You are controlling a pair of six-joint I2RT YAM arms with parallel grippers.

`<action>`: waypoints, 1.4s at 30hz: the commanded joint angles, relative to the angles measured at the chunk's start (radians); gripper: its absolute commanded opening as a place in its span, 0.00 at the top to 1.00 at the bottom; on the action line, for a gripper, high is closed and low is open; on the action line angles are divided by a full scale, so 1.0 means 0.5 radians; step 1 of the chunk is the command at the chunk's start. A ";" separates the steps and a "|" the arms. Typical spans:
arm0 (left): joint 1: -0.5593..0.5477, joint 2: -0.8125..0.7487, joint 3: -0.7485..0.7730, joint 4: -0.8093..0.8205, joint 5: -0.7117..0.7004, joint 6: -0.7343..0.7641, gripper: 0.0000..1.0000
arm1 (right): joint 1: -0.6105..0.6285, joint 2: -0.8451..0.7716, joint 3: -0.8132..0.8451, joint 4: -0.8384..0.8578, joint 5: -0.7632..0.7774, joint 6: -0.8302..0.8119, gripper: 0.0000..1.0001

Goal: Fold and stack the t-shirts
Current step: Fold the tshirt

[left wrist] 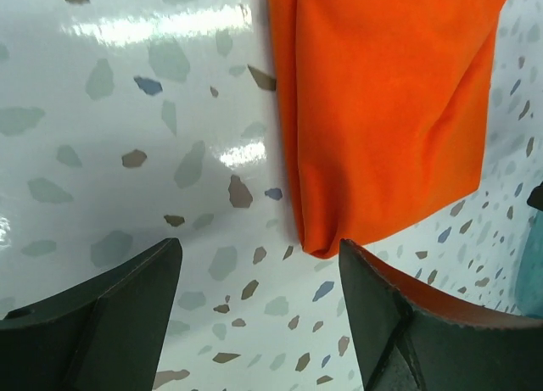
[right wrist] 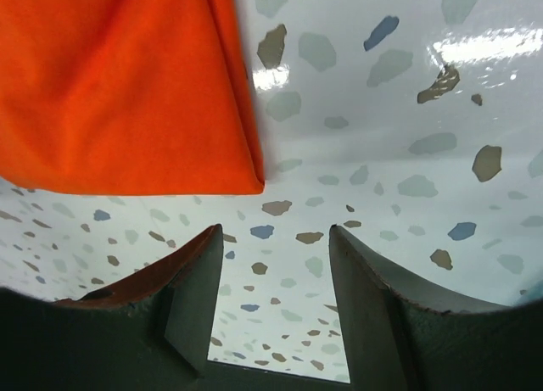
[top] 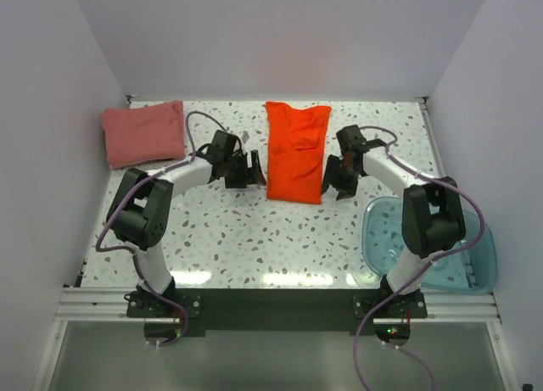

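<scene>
The bright orange-red t-shirt (top: 296,150) lies folded into a long strip at the middle back of the table. The dusty pink-red t-shirt (top: 144,132) lies folded at the back left corner. My left gripper (top: 247,172) is open and empty beside the orange shirt's near left corner, which shows in the left wrist view (left wrist: 382,111). My right gripper (top: 338,175) is open and empty beside its near right corner, which shows in the right wrist view (right wrist: 127,86). Neither gripper touches cloth.
A translucent blue plastic tub (top: 428,242) stands at the near right, by the right arm's base. The speckled white table (top: 254,238) has walls at the left, back and right.
</scene>
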 commanded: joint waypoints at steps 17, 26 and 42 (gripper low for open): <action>-0.149 -0.124 -0.210 0.392 0.086 -0.175 0.30 | 0.106 0.069 -0.191 0.372 -0.059 0.131 0.47; -0.199 -0.102 -0.213 0.432 0.076 -0.234 0.29 | 0.106 0.142 -0.200 0.418 -0.038 0.134 0.48; -0.284 0.097 -0.161 0.242 -0.043 -0.173 0.44 | 0.171 0.210 -0.277 0.464 -0.010 0.162 0.50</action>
